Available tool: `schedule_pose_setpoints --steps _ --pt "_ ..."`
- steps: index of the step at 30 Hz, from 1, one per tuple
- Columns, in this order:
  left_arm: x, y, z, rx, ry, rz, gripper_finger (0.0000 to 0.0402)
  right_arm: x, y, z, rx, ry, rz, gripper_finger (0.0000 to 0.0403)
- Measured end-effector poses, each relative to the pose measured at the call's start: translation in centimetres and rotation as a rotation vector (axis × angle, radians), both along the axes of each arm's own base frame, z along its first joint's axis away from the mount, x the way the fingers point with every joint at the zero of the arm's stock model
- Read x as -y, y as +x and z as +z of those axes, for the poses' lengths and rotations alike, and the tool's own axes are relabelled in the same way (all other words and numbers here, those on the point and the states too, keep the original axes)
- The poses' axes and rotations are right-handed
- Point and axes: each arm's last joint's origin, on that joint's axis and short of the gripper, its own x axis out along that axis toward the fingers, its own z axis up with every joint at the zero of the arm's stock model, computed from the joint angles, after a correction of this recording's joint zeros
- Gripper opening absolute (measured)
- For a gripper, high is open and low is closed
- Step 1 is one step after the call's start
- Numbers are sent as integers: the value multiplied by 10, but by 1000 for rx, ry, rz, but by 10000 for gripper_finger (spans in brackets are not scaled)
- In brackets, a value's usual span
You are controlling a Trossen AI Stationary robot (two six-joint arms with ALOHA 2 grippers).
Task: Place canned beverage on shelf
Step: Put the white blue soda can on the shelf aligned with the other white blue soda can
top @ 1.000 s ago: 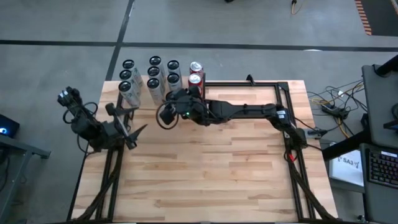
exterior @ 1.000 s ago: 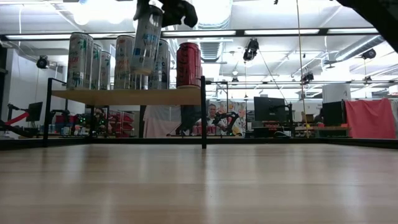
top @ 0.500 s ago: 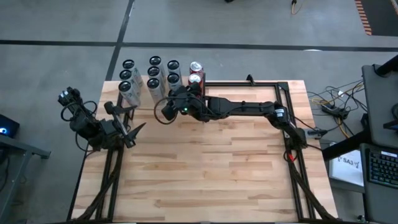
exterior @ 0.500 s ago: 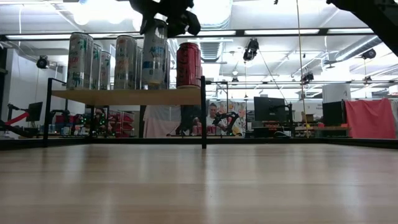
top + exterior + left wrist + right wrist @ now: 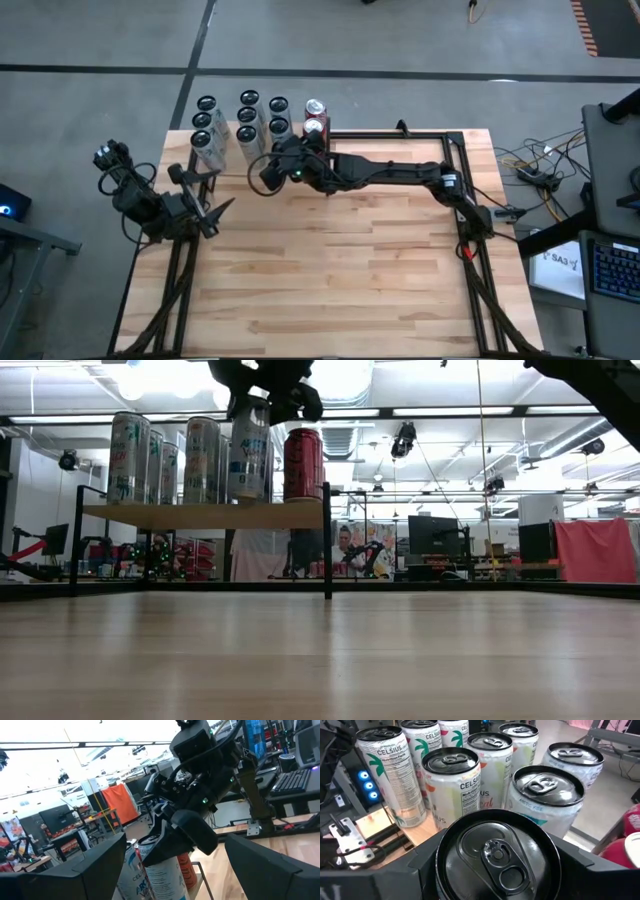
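The right arm is putting a tall white drink can with a dark pull-tab top (image 5: 497, 857) down onto the small raised shelf of pale wood planks on thin black posts (image 5: 205, 514). From above, this shelf sits at about 11 o'clock on the big pale wood table (image 5: 330, 270), and the can goes at the shelf's front edge, at about 5 o'clock from the other cans. In the low view the can (image 5: 250, 450) looks like it stands on the shelf or just above it; I cannot tell if it touches the wood. I think the setting-down step is nearly over. Next, the fingers need to open wider and the arm needs to go straight up, so it does not bump the tall white cans just beside it or the red can (image 5: 303, 463) on the other side. The right gripper (image 5: 283, 168) has its two dark fingers (image 5: 427, 855) partly open and pressed on both sides of the can near its top, so it has hold of the can. The left gripper (image 5: 205, 215) waits at about 9 o'clock near the table's left edge, pointing toward the shelf. Its fingers (image 5: 90, 865) stand wide apart and hold nothing.
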Motion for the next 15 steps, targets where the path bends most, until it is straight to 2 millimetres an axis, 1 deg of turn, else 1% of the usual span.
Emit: schedule_pose_setpoints --steps 5,8,13,15 --pt "2 2 -7 -20 25 0 323 3 4 -6 1 -1 -6 242" --pt "4 4 -14 -26 14 -6 323 3 5 -6 -2 -7 -1 242" --pt "11 12 -35 -38 -42 -24 316 6 4 -7 -7 -8 -8 242" --pt "13 17 -49 -22 -96 -52 308 8 4 -7 -4 -8 -12 242"
